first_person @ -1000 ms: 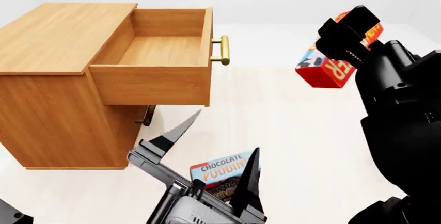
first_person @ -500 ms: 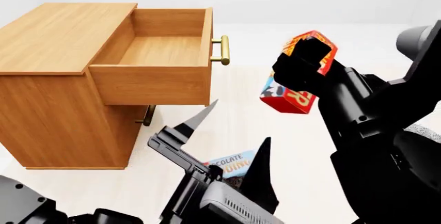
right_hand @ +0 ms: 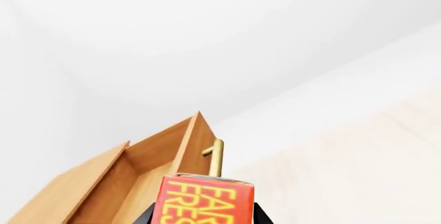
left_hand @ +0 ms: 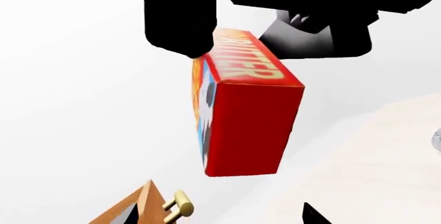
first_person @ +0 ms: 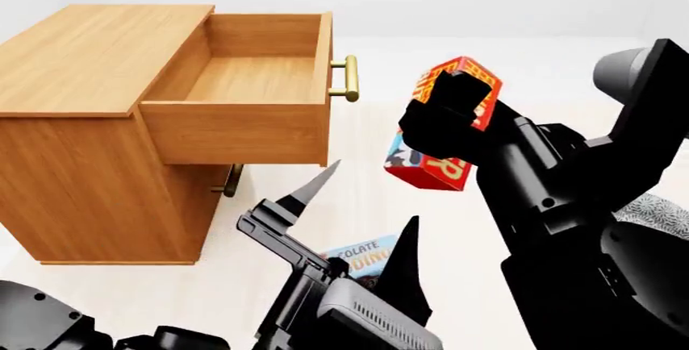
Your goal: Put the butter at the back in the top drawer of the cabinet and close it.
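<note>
We see the cabinet [first_person: 81, 116] at head-view left, standing on the pale floor [first_person: 431, 205]. Its top drawer [first_person: 242, 120] is pulled fully out toward the right, inside bare wood, brass handle [first_person: 347, 78] on the front face. A second brass handle [first_person: 228, 181] of a lower drawer shows just under it, that drawer shut.

Center-bottom: our left gripper [first_person: 361, 205] points up and away from us, its two black pointed fingers spread wide with nothing between them. Between and behind those fingers the chocolate pudding box [first_person: 361, 257] lies on the floor, partly hidden by the gripper body.

Right of center: our right gripper [first_person: 453, 120] is clamped on the butter [first_person: 431, 168], holding it in the air, tilted, red end down. The butter is right of the drawer front, beside the handle, near it but apart, and not over the drawer opening. Left wrist view shows the butter [left_hand: 245, 115] from below with the black finger [left_hand: 179, 22] pressed on its side, "BUTTER" lettering partly readable. Right wrist view looks past the butter [right_hand: 203, 201] to the open drawer [right_hand: 144, 177] and its handle [right_hand: 215, 157] ahead.

Far right: the right arm [first_person: 582, 229] fills the frame edge.
</note>
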`<state>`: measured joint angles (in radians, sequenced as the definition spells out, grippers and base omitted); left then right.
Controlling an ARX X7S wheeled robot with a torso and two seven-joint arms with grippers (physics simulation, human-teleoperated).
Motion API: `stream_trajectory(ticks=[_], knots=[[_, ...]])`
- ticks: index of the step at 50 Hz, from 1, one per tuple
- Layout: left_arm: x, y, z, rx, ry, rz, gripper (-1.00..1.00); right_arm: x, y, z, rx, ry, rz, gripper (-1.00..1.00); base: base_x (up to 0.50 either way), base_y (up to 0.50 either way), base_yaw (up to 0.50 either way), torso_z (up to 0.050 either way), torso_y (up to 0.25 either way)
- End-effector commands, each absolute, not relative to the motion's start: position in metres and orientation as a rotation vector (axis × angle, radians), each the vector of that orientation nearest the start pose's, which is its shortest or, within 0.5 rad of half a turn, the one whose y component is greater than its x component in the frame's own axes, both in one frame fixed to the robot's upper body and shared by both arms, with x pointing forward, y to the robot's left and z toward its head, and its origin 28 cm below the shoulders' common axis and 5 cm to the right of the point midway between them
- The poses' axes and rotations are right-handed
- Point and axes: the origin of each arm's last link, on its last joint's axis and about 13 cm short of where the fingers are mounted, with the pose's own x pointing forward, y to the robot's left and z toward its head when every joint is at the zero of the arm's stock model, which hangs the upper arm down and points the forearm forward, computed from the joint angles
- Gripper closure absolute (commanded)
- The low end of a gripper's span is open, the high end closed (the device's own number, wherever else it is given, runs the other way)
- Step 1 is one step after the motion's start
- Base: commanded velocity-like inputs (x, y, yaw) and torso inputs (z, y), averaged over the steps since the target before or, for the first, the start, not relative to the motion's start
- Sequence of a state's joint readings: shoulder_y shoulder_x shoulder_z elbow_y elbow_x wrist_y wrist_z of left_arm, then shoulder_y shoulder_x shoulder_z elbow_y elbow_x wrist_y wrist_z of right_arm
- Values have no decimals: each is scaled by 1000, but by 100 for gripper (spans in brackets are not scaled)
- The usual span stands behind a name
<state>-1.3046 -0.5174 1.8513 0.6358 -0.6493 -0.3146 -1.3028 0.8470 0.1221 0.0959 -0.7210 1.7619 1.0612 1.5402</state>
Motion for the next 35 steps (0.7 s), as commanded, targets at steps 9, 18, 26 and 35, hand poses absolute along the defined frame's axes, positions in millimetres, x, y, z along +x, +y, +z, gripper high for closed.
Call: stream_trajectory(ticks=[9, 18, 26, 35], knots=[[189, 123, 142, 484, -456, -419, -100, 182, -53, 290, 515, -18, 109, 100, 0, 0, 0, 0, 1], [187, 120, 144, 474, -463, -425, -100, 183, -47, 286, 520, -4, 130, 100, 0, 0, 0, 0, 1], [188, 118, 147, 470, -468, -425, -100, 181, -45, 285, 527, 7, 141, 100, 0, 0, 0, 1, 1], [188, 118, 149, 465, -471, -421, -100, 175, -43, 280, 526, 19, 154, 100, 0, 0, 0, 0, 1]])
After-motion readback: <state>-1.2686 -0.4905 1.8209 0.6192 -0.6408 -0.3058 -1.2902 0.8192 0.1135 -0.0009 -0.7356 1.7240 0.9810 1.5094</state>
